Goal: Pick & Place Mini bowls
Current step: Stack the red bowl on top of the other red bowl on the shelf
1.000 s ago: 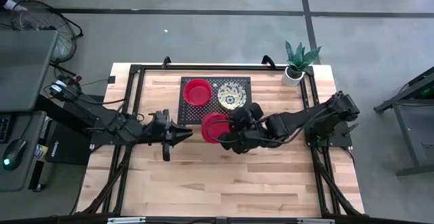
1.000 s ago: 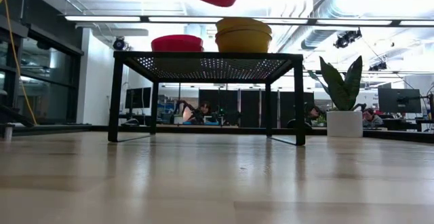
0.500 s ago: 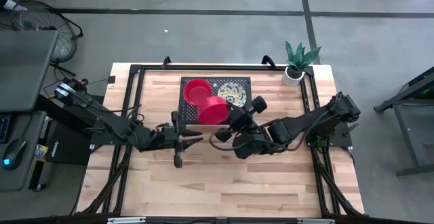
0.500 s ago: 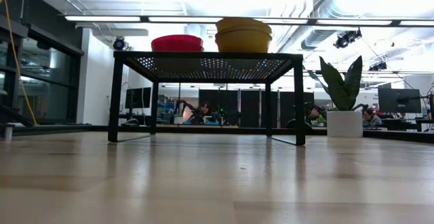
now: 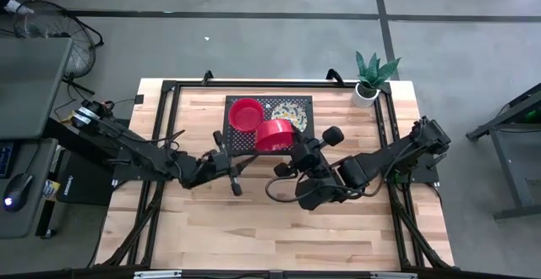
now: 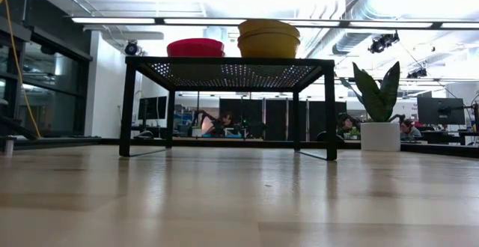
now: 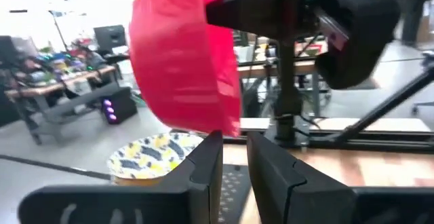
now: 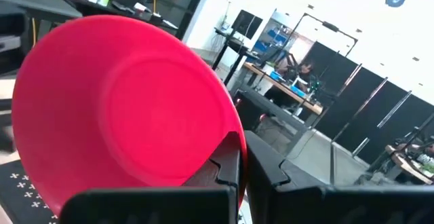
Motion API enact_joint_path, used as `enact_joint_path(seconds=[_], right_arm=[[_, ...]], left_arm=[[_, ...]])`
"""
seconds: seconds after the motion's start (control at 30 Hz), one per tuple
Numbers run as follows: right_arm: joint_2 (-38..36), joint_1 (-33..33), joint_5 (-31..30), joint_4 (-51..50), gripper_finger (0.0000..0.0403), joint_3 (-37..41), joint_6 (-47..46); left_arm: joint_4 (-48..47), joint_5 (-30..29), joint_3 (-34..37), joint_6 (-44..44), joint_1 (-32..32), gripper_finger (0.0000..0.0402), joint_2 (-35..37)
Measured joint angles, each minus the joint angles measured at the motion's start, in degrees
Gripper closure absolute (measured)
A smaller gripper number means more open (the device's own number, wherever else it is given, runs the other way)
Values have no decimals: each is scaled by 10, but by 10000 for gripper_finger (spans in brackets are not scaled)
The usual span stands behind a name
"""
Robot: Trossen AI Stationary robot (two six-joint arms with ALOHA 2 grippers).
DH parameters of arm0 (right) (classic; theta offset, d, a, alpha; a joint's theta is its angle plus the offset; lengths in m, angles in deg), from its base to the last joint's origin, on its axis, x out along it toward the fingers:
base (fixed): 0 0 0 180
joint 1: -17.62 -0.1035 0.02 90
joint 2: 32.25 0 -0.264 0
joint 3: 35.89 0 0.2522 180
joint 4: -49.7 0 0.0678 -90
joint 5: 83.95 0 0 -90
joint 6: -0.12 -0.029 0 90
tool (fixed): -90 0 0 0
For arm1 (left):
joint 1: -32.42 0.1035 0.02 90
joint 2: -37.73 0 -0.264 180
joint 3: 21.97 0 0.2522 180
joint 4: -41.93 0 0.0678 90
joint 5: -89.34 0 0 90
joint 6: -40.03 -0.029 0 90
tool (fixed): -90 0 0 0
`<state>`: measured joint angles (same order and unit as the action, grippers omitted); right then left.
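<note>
A red bowl and a stack of two yellow bowls (image 5: 246,113) sit side by side on the rack (image 5: 232,137) at the table's (image 5: 279,237) back — another bowl (image 5: 274,134) hangs above its front edge; the plant (image 5: 373,78) stands right.

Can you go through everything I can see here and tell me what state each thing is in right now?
Plain red mini bowl in the air: held by its rim, tilted, above the rack.
Second red mini bowl: upright on the black mesh rack.
Cream-yellow floral mini bowl: upright in another yellow bowl on the rack.
Right hand: shut on the raised bowl's rim.
Left hand: empty, beside the rack.
Potted green plant: upright at the table corner.
</note>
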<state>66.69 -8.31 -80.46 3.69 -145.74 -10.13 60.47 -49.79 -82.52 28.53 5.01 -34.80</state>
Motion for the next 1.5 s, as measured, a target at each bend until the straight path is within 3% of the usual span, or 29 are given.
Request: enact_joint_path(seconds=[0.2,0.43,0.67,1.17,1.5], right_arm=[[-5,1,-3,-3,403,0,3],[-24,8,-15,-5,403,0,3],[-25,25,-6,-6,403,12,2],[-25,41,47,0,403,14,3],[-25,57,75,0,403,14,2]], left_arm=[[11,-4,0,-36,6,313,-2],[8,-57,0,-37,4,222,-2],[16,-65,0,-36,19,152,-2],[59,37,-1,-30,86,142,-2],[58,12,-1,4,88,143,-2]])
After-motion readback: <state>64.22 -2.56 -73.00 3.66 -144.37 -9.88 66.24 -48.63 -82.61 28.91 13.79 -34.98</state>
